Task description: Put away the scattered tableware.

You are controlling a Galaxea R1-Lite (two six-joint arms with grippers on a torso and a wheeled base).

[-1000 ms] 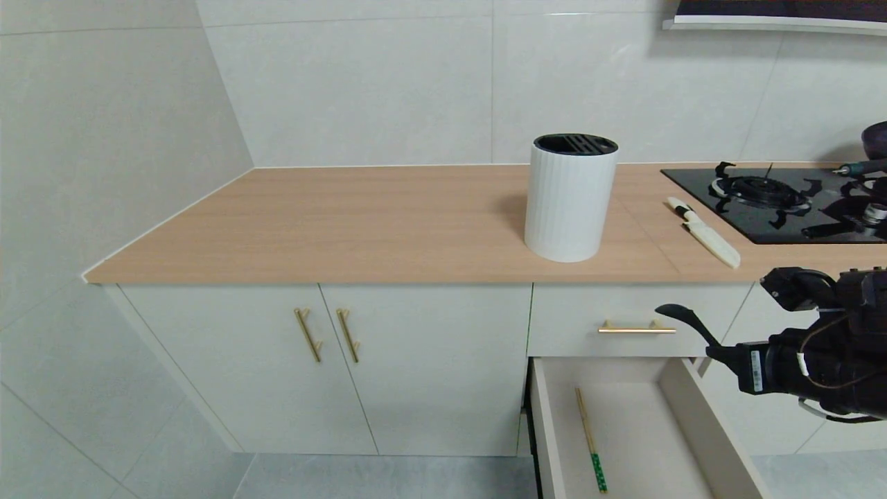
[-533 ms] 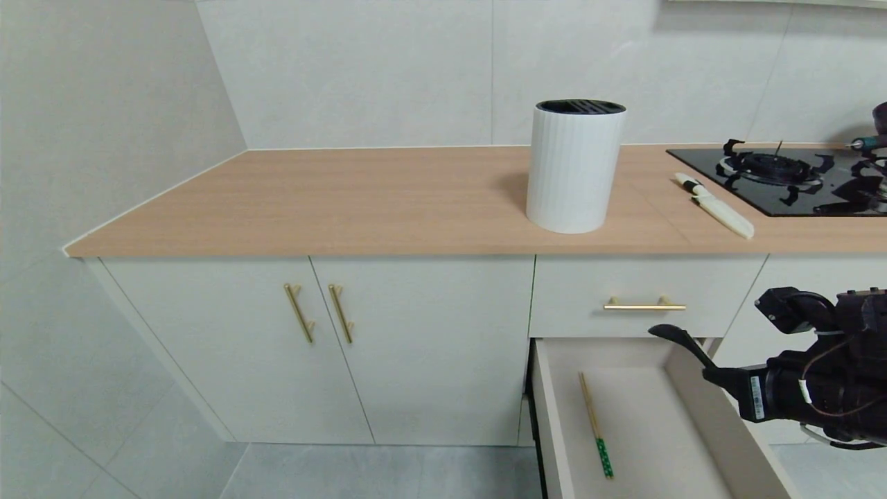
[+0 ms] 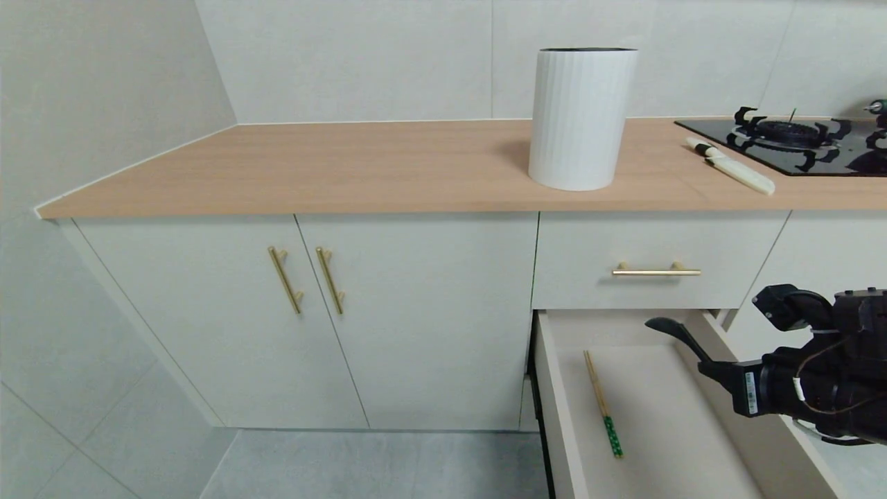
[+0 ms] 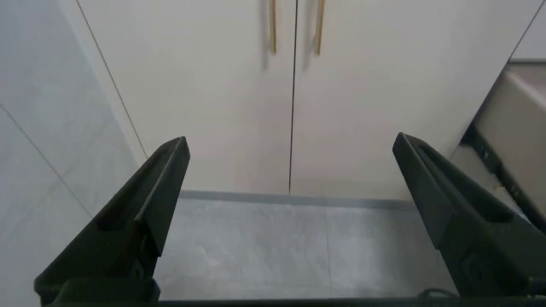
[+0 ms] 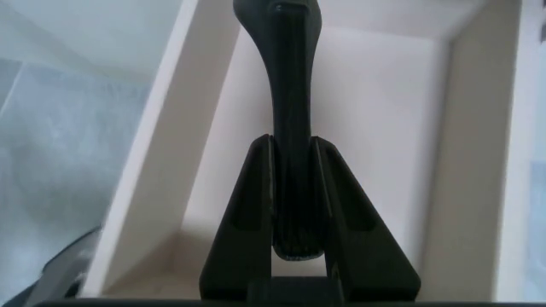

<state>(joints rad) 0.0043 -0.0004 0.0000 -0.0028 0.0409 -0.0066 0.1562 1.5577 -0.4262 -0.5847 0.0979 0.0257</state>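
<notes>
Over the open drawer (image 3: 552,402), the right claw (image 3: 714,367) is clamped on a black spoon (image 3: 671,327); chopsticks (image 3: 602,407) lie inside. A knife (image 3: 733,167) lies on the desk (image 3: 346,166), and the left claw (image 4: 290,149) gapes wide, empty.

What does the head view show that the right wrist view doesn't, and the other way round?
Head view extras: the white knife block, knife and stove on the counter, plus a chopstick lying in the open drawer. Right wrist view extras: the fingers seen close, pressed on both sides of the handle of the black utensil. Shared: the right gripper shut on that utensil, above the drawer.
</notes>
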